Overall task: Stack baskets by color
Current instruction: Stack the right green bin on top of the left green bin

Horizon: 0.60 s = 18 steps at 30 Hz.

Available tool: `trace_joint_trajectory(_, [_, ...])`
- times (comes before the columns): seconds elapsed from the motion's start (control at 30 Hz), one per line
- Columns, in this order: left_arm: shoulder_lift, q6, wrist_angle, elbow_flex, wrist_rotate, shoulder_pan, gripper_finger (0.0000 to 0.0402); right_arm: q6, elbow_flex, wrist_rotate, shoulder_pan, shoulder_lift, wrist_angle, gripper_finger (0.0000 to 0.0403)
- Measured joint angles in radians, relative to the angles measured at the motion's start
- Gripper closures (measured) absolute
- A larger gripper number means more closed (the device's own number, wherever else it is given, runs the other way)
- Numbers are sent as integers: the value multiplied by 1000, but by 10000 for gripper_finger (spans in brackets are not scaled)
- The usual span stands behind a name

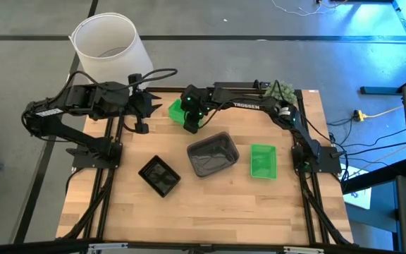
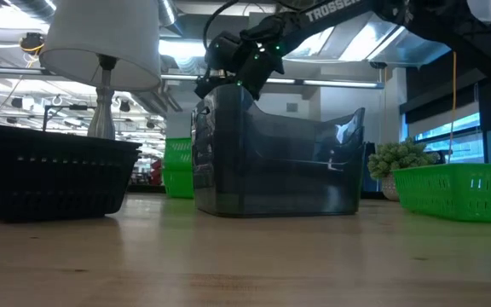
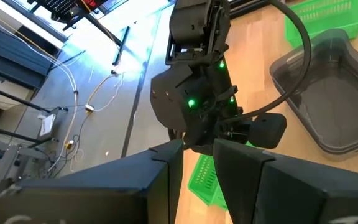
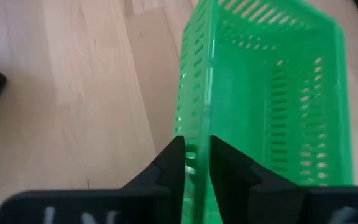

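Right pincer on a green basket's wall

We see the right pincer [image 4: 196, 163] pinching the near wall of a green basket [image 4: 272, 93] at the tabletop's [image 1: 210, 204] far side. Just beside it sits the grey basket [image 1: 211, 154], then the black basket; another green basket [image 1: 263, 161] lies farther off. The left pincer [image 3: 197, 158] hovers nearby, slightly parted, holding nothing.
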Motion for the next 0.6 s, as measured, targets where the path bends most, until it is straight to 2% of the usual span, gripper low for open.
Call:
trace_joint_trajectory(0.2, [0, 0, 0, 0, 0, 0, 319, 8, 0, 0, -2, 10, -3, 394])
trace_joint_trajectory(0.43, [0, 0, 0, 0, -1, 0, 319, 3, 0, 2, 2, 7, -2, 398])
trace_joint_trajectory(0.6, [0, 0, 0, 0, 0, 0, 319, -52, 0, 65, 7, 4, -25, 399])
